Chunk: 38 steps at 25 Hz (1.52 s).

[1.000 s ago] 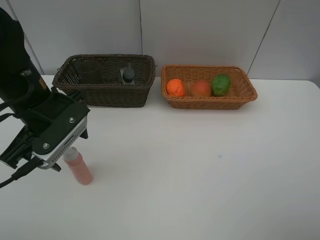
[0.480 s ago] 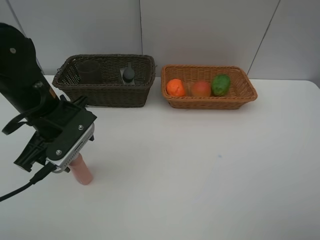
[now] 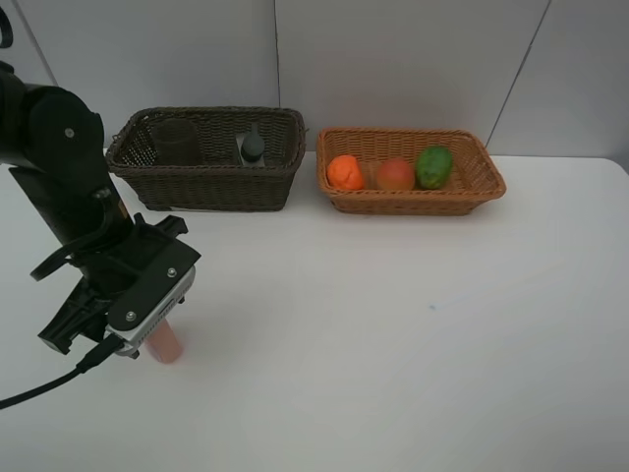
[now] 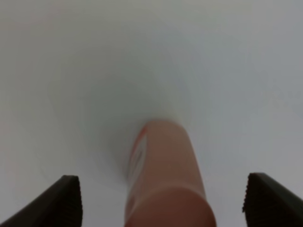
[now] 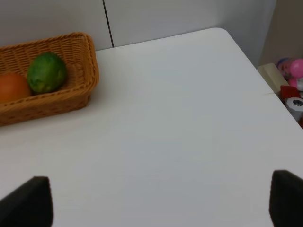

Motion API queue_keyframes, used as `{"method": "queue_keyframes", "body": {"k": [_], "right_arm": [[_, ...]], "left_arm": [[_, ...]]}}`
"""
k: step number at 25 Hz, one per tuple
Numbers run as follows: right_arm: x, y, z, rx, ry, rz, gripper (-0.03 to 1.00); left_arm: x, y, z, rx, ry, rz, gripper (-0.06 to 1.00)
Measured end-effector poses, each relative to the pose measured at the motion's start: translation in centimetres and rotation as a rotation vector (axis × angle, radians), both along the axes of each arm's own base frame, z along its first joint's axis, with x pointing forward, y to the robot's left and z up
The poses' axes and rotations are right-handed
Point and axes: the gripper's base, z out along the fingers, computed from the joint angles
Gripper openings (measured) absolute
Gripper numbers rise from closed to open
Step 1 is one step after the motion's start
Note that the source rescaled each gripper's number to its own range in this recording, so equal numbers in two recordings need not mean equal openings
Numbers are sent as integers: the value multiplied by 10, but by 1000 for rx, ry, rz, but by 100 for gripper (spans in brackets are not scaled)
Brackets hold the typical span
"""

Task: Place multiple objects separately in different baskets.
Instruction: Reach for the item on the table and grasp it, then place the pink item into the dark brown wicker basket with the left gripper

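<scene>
The pink bottle (image 3: 166, 345) stands on the white table at the front left, mostly covered by my left gripper (image 3: 147, 329). In the left wrist view the pink bottle (image 4: 163, 179) sits between the two dark fingertips (image 4: 64, 201) of the left gripper (image 4: 161, 203), with a gap on each side; the jaws are open. The dark brown basket (image 3: 206, 185) holds the mauve cup (image 3: 177, 142) and the dark grey bottle (image 3: 253, 146). The tan basket (image 3: 413, 203) holds the orange (image 3: 345, 172), the peach (image 3: 395, 175) and the lime (image 3: 433, 166). My right gripper (image 5: 156, 201) is open over bare table.
In the right wrist view the tan basket (image 5: 71, 101) with the lime (image 5: 46, 72) stands at the back. The table's rounded corner (image 5: 222, 33) and right edge are near, with small objects (image 5: 291, 90) on the floor beyond. White wall panels stand behind the baskets.
My left gripper has come down and toward the table's front over the pink bottle, which now shows only at its end. The baskets and their contents have not moved.
</scene>
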Motion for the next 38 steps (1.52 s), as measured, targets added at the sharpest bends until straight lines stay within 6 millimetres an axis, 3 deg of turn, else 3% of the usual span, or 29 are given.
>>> {"method": "queue_keyframes", "body": {"k": [2,4,5,28,32,38], "right_arm": [[0,0,0,0,0,0,100],[0,0,0,0,0,0,100],[0,0,0,0,0,0,100],[0,0,0,0,0,0,100],[0,0,0,0,0,0,100],[0,0,0,0,0,0,100]], "left_arm": [[0,0,-3,8,7,-4,71],[1,0,-4,9,-1,-8,46],[2,0,-4,8,-5,-8,40],[2,0,-4,-1,-4,95,41],[11,-6,8,-53,-12,373,41],[52,-26,65,-289,-74,1082,41]]}}
